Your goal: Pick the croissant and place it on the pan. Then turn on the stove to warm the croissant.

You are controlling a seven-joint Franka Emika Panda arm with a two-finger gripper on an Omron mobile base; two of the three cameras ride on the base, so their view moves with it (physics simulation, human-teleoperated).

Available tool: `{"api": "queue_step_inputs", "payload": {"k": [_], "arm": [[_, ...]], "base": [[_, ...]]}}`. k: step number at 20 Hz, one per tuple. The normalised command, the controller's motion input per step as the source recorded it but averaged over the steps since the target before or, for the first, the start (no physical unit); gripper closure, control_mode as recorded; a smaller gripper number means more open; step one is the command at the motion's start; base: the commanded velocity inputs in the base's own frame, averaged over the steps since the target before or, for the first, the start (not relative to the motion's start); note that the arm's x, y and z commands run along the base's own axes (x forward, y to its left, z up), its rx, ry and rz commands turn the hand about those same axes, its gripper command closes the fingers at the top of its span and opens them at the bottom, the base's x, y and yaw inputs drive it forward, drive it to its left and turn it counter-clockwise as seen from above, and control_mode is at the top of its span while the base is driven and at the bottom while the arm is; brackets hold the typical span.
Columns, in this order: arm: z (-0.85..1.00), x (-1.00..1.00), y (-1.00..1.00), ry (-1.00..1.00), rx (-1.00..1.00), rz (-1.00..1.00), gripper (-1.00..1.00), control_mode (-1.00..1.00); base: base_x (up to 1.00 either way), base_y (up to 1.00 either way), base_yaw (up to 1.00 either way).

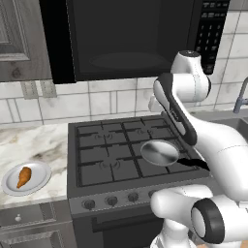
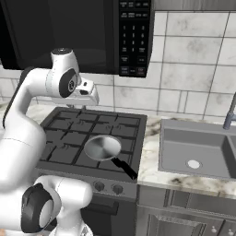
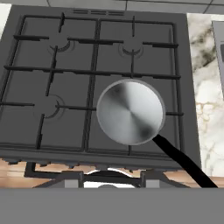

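Observation:
The orange-brown croissant [image 1: 23, 177] lies on a round grey-white plate [image 1: 42, 180] on the counter left of the stove [image 1: 106, 145]. The shiny silver pan [image 1: 160, 152] sits on the stove's front right burner with its black handle pointing out over the front right corner. Nothing lies in the pan [image 3: 130, 111]. My gripper [image 2: 85, 99] hangs high over the front of the stove [image 2: 69, 133] and looks down on it. It is open, its fingertips [image 3: 73, 179] are spread wide, and nothing is between them. The front knobs [image 1: 111, 200] line the stove's front.
A black microwave [image 1: 126, 38] hangs above the stove, close over my arm. A steel sink [image 2: 198, 147] with a faucet [image 2: 229, 115] lies to the right. Marble counter [image 1: 29, 140] runs on the left around the plate.

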Motion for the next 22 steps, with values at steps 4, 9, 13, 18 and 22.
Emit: {"api": "queue_step_inputs", "payload": {"k": [4,9,13,18,22], "arm": [[0.0,-0.18,0.11,-0.03,0.0,0.0,-1.0,-1.0],[-0.1,-0.45,0.3,-0.07,0.01,0.01,-1.0,-1.0],[-0.15,-0.58,0.36,-0.1,0.06,0.01,-1.0,-1.0],[-0.14,-0.45,0.48,-0.09,0.09,0.0,-1.0,-1.0],[-0.11,-0.32,0.55,-0.07,0.12,0.0,-1.0,-1.0]], "base": [[0.0,0.0,0.0],[0.0,0.0,0.0],[0.0,0.0,0.0],[0.0,0.0,0.0],[0.0,0.0,0.0]]}}
